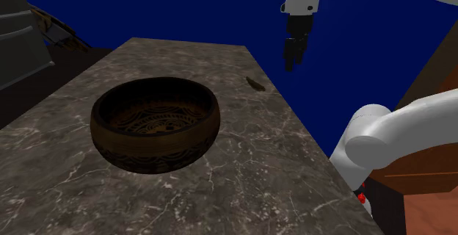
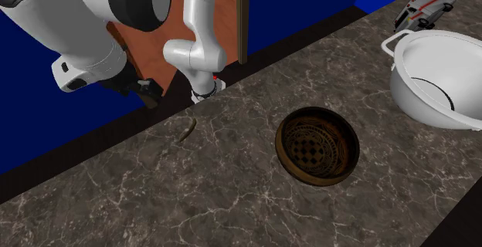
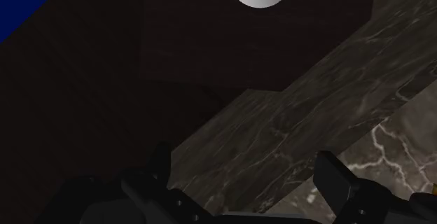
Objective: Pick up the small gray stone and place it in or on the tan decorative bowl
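The small stone (image 1: pixel 255 84) is a flat, brownish-grey sliver lying near the marble counter's edge toward the shoulder view's right. In the second exterior view the stone (image 2: pixel 186 130) lies left of the bowl. The bowl (image 1: pixel 155 123) is dark brown with a patterned inside and stands upright on the counter; from above the bowl (image 2: pixel 317 145) holds nothing. My black gripper (image 1: pixel 293 56) hangs in the air above and to the right of the stone, beyond the counter's edge. In the wrist view the gripper (image 3: pixel 248 172) is open, its fingers (image 3: pixel 336 179) apart with only the counter's edge between them.
A large white bowl (image 2: pixel 436 76) and a toy ambulance (image 2: pixel 421 10) stand at the second exterior view's right. A grey object (image 1: pixel 18 46) sits at the shoulder view's far left. The arm's white base (image 2: pixel 202 60) stands behind the counter's edge (image 1: pixel 308 134).
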Motion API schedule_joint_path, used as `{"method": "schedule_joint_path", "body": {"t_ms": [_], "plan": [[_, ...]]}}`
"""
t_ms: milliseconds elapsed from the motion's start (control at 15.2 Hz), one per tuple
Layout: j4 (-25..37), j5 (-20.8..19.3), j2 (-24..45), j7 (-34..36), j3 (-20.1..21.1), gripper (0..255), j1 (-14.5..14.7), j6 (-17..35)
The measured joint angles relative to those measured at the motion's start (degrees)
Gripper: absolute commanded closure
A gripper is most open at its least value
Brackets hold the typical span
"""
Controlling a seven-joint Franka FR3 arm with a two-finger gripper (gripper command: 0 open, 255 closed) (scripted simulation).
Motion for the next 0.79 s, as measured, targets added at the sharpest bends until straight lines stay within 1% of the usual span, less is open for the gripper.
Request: {"method": "schedule_joint_path", "body": {"t_ms": [66,132,264,462,726,792], "plan": [[0.00,0.00,0.00,0.00,0.00,0,0.00,0.00],[-0.55,0.24,-0.96,1.15,1.02,0,0.12,0.72],[-3.13,0.80,-4.24,5.03,4.38,0,0.46,3.85],[-6.50,1.53,-8.68,12.07,10.75,0,0.98,9.43],[-10.84,2.40,-13.39,22.80,21.22,0,1.56,17.34],[-10.98,2.25,-13.60,25.44,23.93,0,1.27,19.27]]}}
